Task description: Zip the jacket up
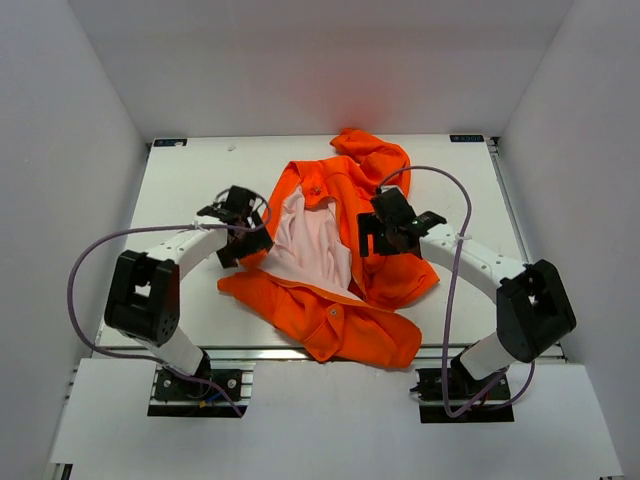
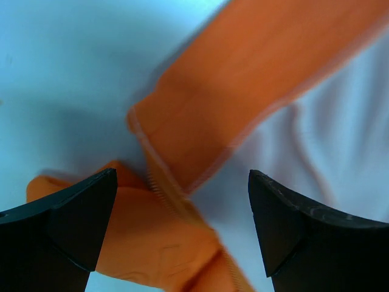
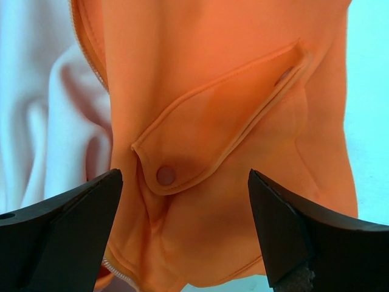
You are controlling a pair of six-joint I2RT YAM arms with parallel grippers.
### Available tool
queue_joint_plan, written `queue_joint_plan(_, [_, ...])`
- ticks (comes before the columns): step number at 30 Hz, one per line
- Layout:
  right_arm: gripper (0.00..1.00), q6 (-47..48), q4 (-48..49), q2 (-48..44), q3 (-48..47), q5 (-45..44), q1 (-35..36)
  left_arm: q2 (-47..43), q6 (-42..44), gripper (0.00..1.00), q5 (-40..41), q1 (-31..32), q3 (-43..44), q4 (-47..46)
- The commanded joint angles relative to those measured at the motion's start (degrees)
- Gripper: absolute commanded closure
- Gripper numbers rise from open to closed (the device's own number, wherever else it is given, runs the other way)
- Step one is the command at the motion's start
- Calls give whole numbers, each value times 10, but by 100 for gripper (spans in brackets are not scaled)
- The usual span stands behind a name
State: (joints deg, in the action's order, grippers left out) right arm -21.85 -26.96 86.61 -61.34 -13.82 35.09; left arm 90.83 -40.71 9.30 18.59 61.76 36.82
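The orange jacket [image 1: 340, 270] lies open on the table, its pale pink lining [image 1: 315, 245] showing in the middle. My left gripper [image 1: 245, 240] is open at the jacket's left front edge. In the left wrist view a zipper edge [image 2: 167, 188] runs between my open fingers [image 2: 79, 213] over orange fabric and lining. My right gripper [image 1: 385, 235] is open above the jacket's right front panel. In the right wrist view the pocket flap with its snap button [image 3: 165, 175] sits between my fingers [image 3: 285, 225], and zipper teeth [image 3: 118, 271] show at the lower left.
The white table [image 1: 180, 190] is walled by white panels on three sides. A crumpled sleeve or hood [image 1: 375, 155] lies at the back. Each arm's purple cable [image 1: 455, 200] loops beside it.
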Motion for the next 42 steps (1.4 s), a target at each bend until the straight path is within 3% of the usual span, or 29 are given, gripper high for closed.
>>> queue_joint_plan(1, [11, 9, 37, -6, 25, 20, -1, -2, -37, 2, 13, 1, -31, 20])
queue_joint_plan(6, [11, 4, 40, -16, 69, 2, -1, 59, -39, 5, -3, 1, -23, -1])
queue_joint_plan(9, [11, 2, 47, -27, 96, 1, -1, 82, -39, 20, 3, 1, -15, -16])
queue_joint_plan(10, [11, 3, 48, -33, 107, 6, -1, 87, -36, 33, 8, 1, -7, -21])
queue_joint_plan(15, [12, 1, 59, -59, 147, 18, 0, 119, -28, 82, 41, 1, 37, -26])
queue_joint_plan(16, [12, 0, 60, -71, 153, 17, 0, 131, -25, 100, 55, 1, 47, -23])
queue_joint_plan(17, [13, 0, 60, -78, 162, 17, 0, 138, -22, 100, 62, 1, 58, -10])
queue_joint_plan(27, [13, 9, 53, -137, 164, 10, -1, 100, 32, 100, 130, 2, 163, -8])
queue_joint_plan(31, [12, 19, 47, -144, 160, 12, 0, 144, 85, 100, 126, 2, 258, -25])
queue_joint_plan(34, [12, 24, 46, -149, 157, 20, -1, 226, 112, 100, 150, 2, 370, -50])
queue_joint_plan(35, [12, 25, 50, -152, 157, 26, -1, 254, 122, 100, 164, 2, 447, -60])
queue_joint_plan(36, [12, 26, 52, -153, 157, 40, -1, 325, 128, 100, 181, 2, 498, -55])
queue_joint_plan(37, [12, 25, 55, -153, 160, 48, -1, 367, 137, 100, 195, 2, 565, -40])
queue_joint_plan(38, [12, 25, 58, -154, 162, 56, -1, 413, 142, 100, 193, 2, 720, 8])
queue_joint_plan(39, [12, 25, 62, -152, 163, 73, -1, 457, 143, 94, 187, 2, 797, 35])
queue_joint_plan(40, [12, 25, 62, -151, 163, 77, -1, 505, 148, 48, 146, 2, 840, 46])
queue_joint_plan(41, [12, 24, 61, -150, 165, 79, 0, 494, 150, 18, 124, 2, 831, 3])
queue_joint_plan(42, [12, 24, 62, -148, 167, 79, 0, 470, 149, 2, 108, 2, 736, -35])
